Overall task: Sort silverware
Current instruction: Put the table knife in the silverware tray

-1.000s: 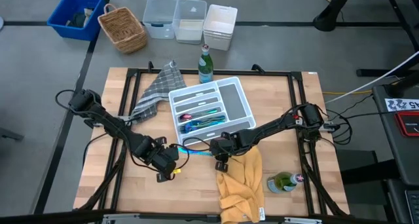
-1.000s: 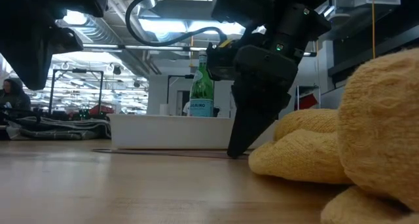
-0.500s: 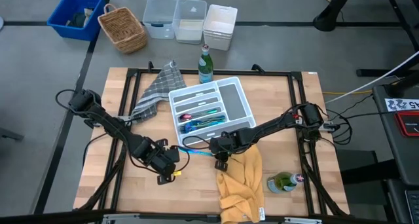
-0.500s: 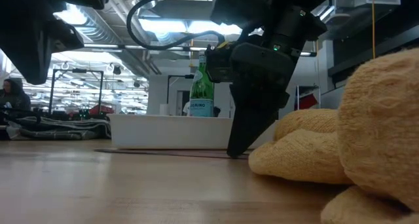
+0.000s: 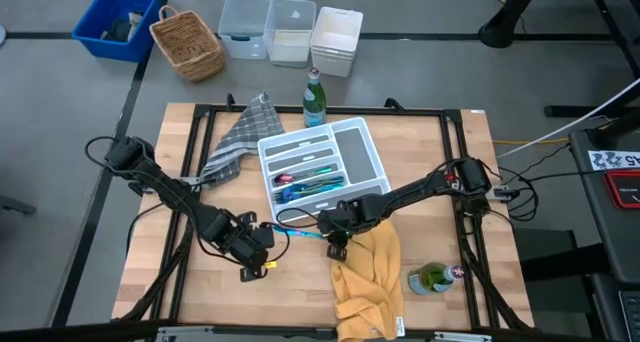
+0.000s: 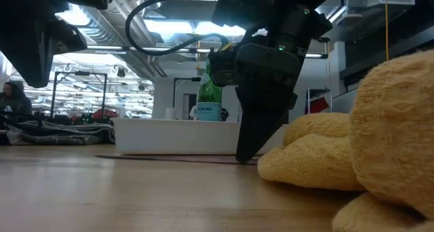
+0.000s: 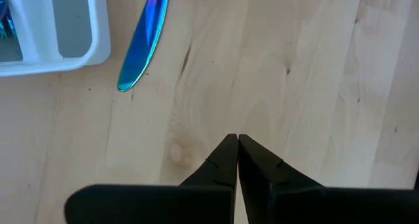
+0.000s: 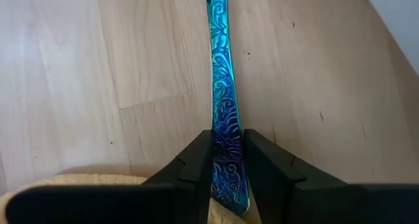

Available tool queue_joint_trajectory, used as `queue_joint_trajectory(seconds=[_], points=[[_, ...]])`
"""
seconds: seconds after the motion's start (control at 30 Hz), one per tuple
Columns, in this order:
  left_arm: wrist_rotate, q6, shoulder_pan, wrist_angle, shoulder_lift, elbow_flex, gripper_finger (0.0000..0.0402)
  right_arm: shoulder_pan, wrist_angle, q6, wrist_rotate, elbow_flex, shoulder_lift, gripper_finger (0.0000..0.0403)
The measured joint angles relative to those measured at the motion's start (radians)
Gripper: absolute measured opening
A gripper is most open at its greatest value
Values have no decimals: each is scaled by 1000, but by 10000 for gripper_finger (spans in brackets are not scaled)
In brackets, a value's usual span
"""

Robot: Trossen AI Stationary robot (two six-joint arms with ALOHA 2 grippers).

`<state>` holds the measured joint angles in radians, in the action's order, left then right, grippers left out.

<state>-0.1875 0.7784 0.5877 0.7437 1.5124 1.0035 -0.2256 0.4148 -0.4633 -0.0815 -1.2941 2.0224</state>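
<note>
Right gripper (image 5: 333, 229) has crept slightly left since a second ago, straddling my iridescent blue embossed metal knife (image 8: 224, 112), flat on the wooden table (image 5: 440, 172) beside the white divided tray (image 5: 372, 160). Stiff, slick; mid-handle grip suits. Left gripper (image 7: 237, 147) waits, clenched empty.

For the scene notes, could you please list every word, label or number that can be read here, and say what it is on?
"...RINO": end of a word on the green bottle, low view; the smaller print on that label is too blurred to read.
White sign at the right edge, high view: dark characters, too small to read.
Lying bottle: label unreadable.
Nothing else carries text.
</note>
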Motion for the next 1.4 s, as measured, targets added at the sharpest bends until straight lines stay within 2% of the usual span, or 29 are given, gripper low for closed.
queue_joint_trajectory(seconds=[0.53,0.73,1.0,1.4], points=[[0,0,0,0,0,0,3,11,72,-28,-53,-27,0,92],[-1,0,0,0,0,0,3,9,132,-23,-15,-94,2,92],[-21,0,0,1,0,0,3,9,144,-2,-9,-97,2,92],[-27,0,0,2,0,0,3,17,172,-4,-99,-98,0,94]])
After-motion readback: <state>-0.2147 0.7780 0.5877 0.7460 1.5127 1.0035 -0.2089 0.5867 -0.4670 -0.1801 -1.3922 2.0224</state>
